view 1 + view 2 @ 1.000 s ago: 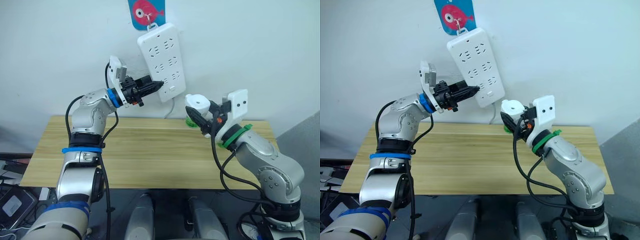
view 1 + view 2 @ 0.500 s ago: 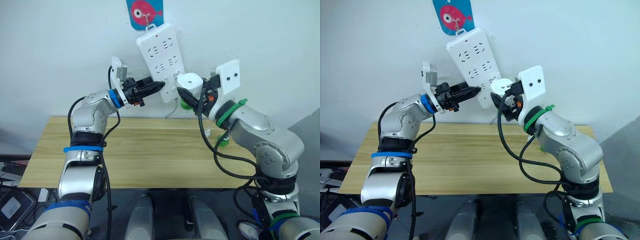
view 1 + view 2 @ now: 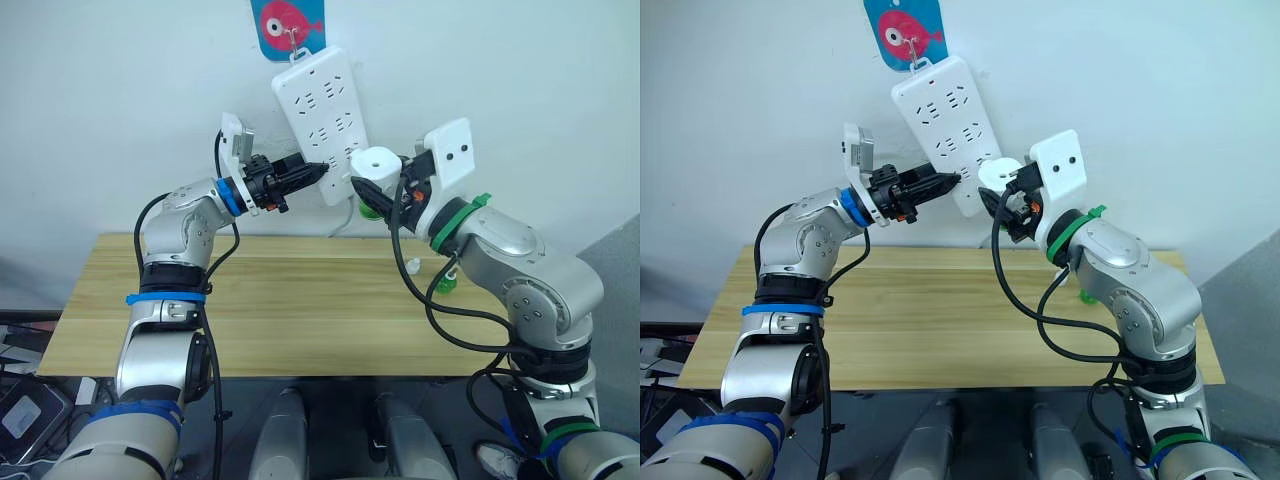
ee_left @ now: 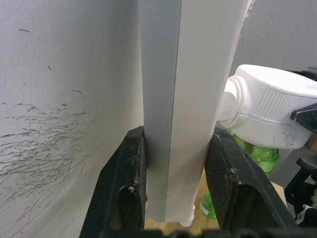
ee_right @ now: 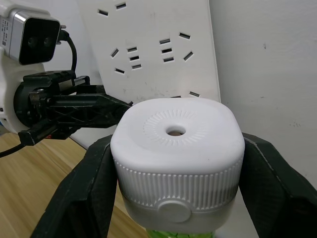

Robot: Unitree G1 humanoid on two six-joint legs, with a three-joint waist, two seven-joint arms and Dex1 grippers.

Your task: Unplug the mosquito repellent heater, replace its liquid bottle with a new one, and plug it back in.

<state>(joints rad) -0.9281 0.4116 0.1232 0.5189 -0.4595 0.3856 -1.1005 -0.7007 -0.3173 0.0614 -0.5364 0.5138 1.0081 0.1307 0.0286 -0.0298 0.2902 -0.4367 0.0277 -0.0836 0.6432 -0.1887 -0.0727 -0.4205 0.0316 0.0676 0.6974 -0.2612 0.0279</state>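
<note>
The white mosquito repellent heater (image 3: 378,162) has a round hole in its top and a green liquid bottle (image 3: 372,208) screwed in beneath. My right gripper (image 3: 378,185) is shut on its sides and holds it raised beside the lower right edge of the white power strip (image 3: 322,110). The strip hangs tilted on the wall. My left gripper (image 3: 312,172) is shut on the strip's left edge, one finger (image 4: 124,183) on each face. In the left wrist view the heater (image 4: 270,111) sits close against the strip's socket face (image 4: 198,74); whether its prongs are in a socket is hidden.
Another green bottle (image 3: 447,283) stands on the wooden table (image 3: 280,320) under my right arm, with a small white cap (image 3: 412,265) beside it. The strip hangs from a blue hook plate with a red fish (image 3: 291,25). Its cord drops behind the table.
My right gripper has lifted the heater from well above the table up and left to the strip's lower right edge. The left gripper has kept its grip on the strip.
</note>
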